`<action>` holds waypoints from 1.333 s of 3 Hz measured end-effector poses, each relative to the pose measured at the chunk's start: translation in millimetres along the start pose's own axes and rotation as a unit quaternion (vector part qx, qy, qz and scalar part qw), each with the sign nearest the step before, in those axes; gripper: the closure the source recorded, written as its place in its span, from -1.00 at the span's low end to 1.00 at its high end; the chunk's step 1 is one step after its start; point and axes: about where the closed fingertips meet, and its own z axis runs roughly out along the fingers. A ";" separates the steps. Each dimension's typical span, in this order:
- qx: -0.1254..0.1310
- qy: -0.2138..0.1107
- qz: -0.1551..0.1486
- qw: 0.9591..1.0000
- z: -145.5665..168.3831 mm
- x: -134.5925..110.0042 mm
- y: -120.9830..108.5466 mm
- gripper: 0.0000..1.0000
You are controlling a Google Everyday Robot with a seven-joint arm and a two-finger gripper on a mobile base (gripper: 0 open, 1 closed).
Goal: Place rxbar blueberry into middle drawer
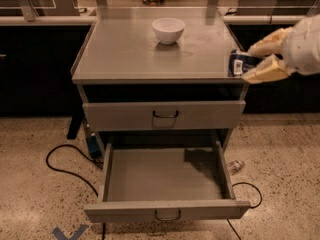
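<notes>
Gripper [250, 64] beside the cabinet top's [130, 54] right edge, jaws pinched on the snack bar [238, 63].
The bar's free end pokes leftward; the lower drawer [165, 176] is open underneath.

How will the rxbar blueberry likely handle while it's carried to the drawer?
The rxbar blueberry, pinched by the gripper beside the cabinet's right edge, looks small and flat, so probably light. It juts out unbent, suggesting some stiffness. Its smooth-looking wrapper may slip.
</notes>
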 end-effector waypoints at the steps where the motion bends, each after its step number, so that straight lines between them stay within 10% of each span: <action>1: 0.022 0.020 0.006 1.000 14.2 48.7 48.2 1.00; 4: -0.025 0.038 0.044 0.998 72.7 85.5 121.5 1.00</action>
